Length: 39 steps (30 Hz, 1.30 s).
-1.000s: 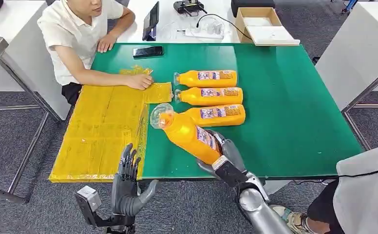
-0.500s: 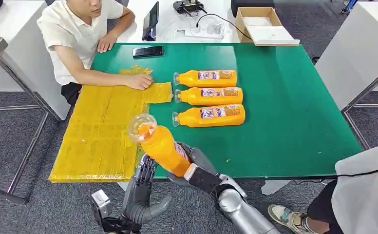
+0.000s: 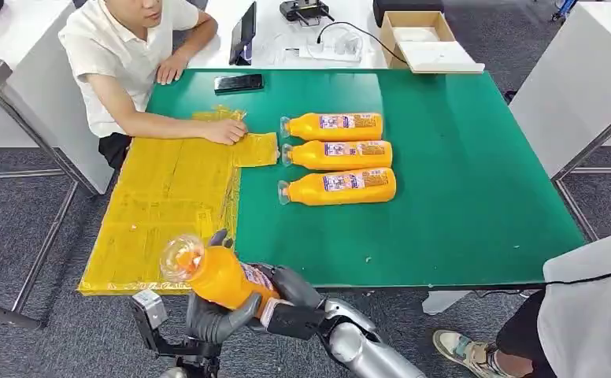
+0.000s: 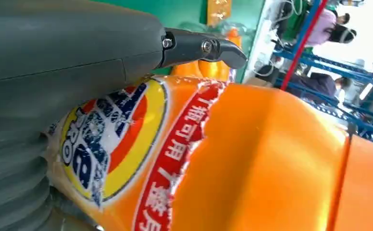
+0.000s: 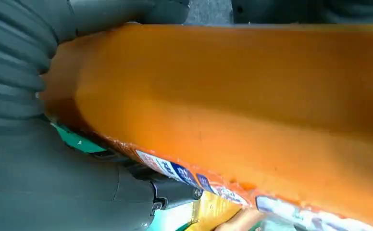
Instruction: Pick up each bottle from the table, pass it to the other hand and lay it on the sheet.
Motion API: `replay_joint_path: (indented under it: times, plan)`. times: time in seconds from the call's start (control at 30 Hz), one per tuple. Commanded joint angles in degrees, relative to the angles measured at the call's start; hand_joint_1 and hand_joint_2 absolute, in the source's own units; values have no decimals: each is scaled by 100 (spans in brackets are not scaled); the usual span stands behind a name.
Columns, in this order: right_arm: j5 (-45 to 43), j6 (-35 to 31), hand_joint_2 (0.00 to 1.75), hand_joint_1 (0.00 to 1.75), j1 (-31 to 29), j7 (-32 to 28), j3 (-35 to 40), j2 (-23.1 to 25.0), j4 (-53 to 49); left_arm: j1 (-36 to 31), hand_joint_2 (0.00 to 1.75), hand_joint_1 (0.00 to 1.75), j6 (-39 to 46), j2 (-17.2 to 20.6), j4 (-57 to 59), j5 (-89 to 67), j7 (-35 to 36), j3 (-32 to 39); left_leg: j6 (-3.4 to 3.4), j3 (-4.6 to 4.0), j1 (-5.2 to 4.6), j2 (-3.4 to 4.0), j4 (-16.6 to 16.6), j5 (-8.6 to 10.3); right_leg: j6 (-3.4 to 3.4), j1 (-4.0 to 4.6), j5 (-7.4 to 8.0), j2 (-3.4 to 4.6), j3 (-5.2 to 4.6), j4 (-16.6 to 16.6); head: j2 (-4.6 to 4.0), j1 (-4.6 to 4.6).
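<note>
The right hand (image 3: 286, 293) has swung its clamped orange bottle (image 3: 222, 277) off the tabletop's near edge and into the left hand (image 3: 212, 315), whose fingers are still open around it, so the handover is underway above the yellow sheet's (image 3: 161, 213) near corner.

Close in on the right hand (image 5: 55, 159), its grey ribbed cover and thick thumb pressed against the orange bottle (image 5: 232, 110), which lies lengthwise across the picture. The bottle's label (image 5: 189, 175) peeks out along one edge, blue and red print. A sliver of green table (image 5: 76, 142) shows beside the thumb.
</note>
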Motion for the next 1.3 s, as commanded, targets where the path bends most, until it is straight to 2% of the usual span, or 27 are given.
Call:
replay_joint_path:
  times: [0.03, 0.13, 0.4, 0.5, 0.53, 0.57, 0.6, 0.63, 0.67, 0.73, 0.77, 0.9, 1.03, 1.1, 1.17, 1.27, 1.3]
  plan:
    - [129, -273, 175, 175, -26, 134, 645, -1, 359, -310, 175, 0, 509, -129, 292, -33, 17, 141, -8, 22, 5, -5, -5, -6, -10, 7, -9, -13, 26, -7, 0, 0]
    - [73, -326, 175, 175, -70, 173, 625, -2, 458, -259, 175, 0, 2, -8, 59, 289, 98, -81, -8, 16, 3, -4, -5, -4, -9, 4, -6, -10, 19, -6, 0, 0]
    - [64, -321, 175, 175, -82, 172, 616, -2, 464, -256, 175, 0, 1, -5, 43, 288, 98, -82, -7, 12, 1, -5, -4, -3, -8, 2, -6, -12, 13, -3, -2, 0]
    - [21, -322, 175, 175, -128, 174, 583, 17, 578, -190, 175, 0, -489, 34, -89, 471, 132, -215, -10, 24, 5, -5, -4, -8, -12, 7, -11, -15, 26, -4, -2, 0]
    - [17, -329, 175, 175, -155, 169, 564, 27, 632, -174, 175, 120, -551, 19, -93, 480, 148, -222, -7, 12, 3, -4, -1, -5, -8, 4, -7, -10, 14, -3, 0, 0]
    - [11, -325, 175, 175, -171, 163, 547, 39, 668, -171, 175, 175, -592, 1, -82, 511, 159, -202, -7, 15, 3, -3, -2, -6, -9, 5, -8, -10, 16, -3, 0, 0]
    - [-2, -323, 175, 175, -181, 155, 522, 48, 696, -182, 175, 175, -604, -9, -45, 555, 197, -173, -11, 29, 6, -3, -4, -11, -14, 7, -14, -14, 30, -4, -2, 0]
    - [-1, -333, 175, 52, -189, 154, 507, 55, 720, -191, 175, 175, -659, -27, -11, 680, 242, -111, -12, 27, 7, -4, 0, -13, -14, 9, -14, -15, 31, -4, -2, 0]
    - [-9, -356, 175, 0, -171, 120, 477, 69, 718, -200, 175, 175, -739, -40, 19, 817, 274, -32, -14, 34, 7, -3, -2, -15, -17, 9, -17, -17, 37, -4, 0, 0]
    - [-23, -395, 175, 0, -117, 81, 426, 97, 679, -194, 175, 175, -862, -78, 46, 1078, 352, 139, -11, 25, 5, -5, -3, -10, -13, 7, -12, -15, 28, -4, 0, 2]
    - [-23, -447, 0, 0, -66, 41, 388, 101, 619, -198, 175, 175, -981, -69, 80, 1255, 437, 253, -7, 12, 1, -4, -4, -4, -8, 2, -6, -9, 14, -3, -2, 0]
    - [-107, -619, 0, 0, 177, -90, 121, 48, 322, -152, 175, 175, -1547, -24, 214, 1740, 596, 629, -7, 11, 1, -3, -5, -3, -7, 2, -5, -8, 12, -5, 0, 0]
    - [-205, -768, 0, 0, 601, -222, -502, -81, -54, -7, 175, 175, -1781, -44, 118, 1785, 615, 1090, -13, 31, 7, -11, -9, -10, -15, 9, -16, -21, 34, -8, 0, 0]
    - [-255, -830, 0, 0, 871, -260, -894, -161, -284, 61, 175, 175, -1789, -34, 37, 1733, 624, 1322, -6, 14, 3, -11, -7, -4, -7, 4, -8, -17, 16, -7, -2, 0]
    - [-253, -892, 0, 0, 1139, -307, -1305, -219, -553, 91, 175, 175, -1507, -6, -15, 1324, 618, 1530, -6, 11, 3, -14, -5, -4, -8, 4, -9, -19, 15, -7, 0, 0]
    - [-176, -1157, 0, 0, 1453, -398, -1745, -254, -927, 39, 175, 175, -193, 74, 21, -52, 308, 1714, -9, 16, 3, -12, -4, -9, -11, 5, -14, -19, 22, -5, -2, 2]
    - [-183, -1149, 0, 0, 1490, -389, -1784, -283, -994, 12, 175, 175, -195, 94, 13, -48, 307, 1754, -11, 19, 4, -14, -4, -11, -14, 6, -17, -23, 27, -4, 0, -2]
